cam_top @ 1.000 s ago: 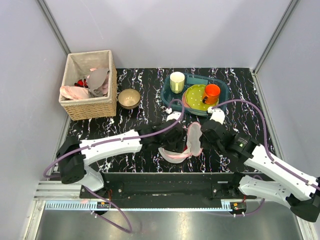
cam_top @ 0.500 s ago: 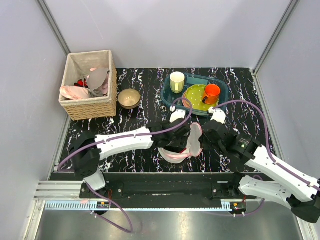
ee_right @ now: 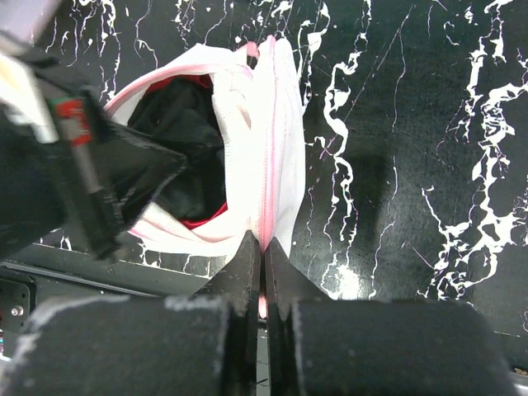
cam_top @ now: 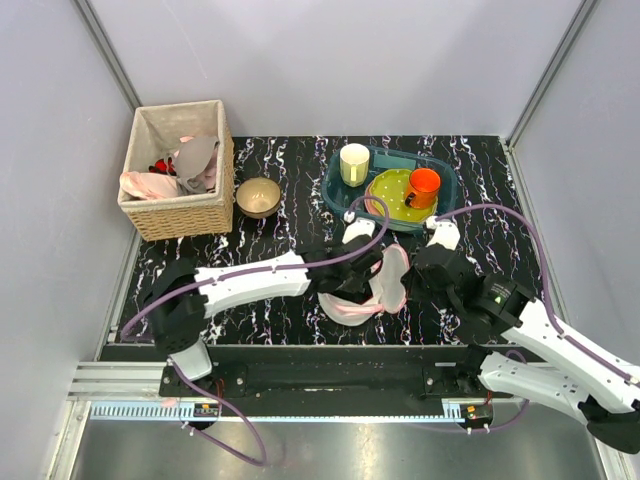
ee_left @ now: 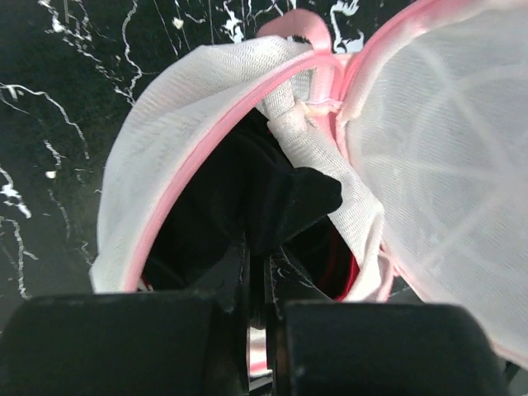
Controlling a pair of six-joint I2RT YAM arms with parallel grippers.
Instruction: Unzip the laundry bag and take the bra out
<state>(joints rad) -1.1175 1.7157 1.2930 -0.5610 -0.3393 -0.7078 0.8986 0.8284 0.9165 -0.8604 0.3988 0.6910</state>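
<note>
The unzipped laundry bag (ee_right: 285, 115) lies on the black marbled table (ee_right: 412, 165), its pink rim pinched in the right gripper (ee_right: 262, 249). Inside it, the left gripper (ee_left: 256, 274) clamps the dark bra (ee_right: 186, 115).

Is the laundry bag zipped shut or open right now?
Open. The laundry bag has its pink-trimmed edges gaping apart in both wrist views, and the dark red bra shows inside.

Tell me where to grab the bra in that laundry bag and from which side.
Pinch the bunched dark fold of the bra showing in the laundry bag's unzipped mouth. Come in from the open left side; the right hand holds the other mesh half lifted on the right.
</note>
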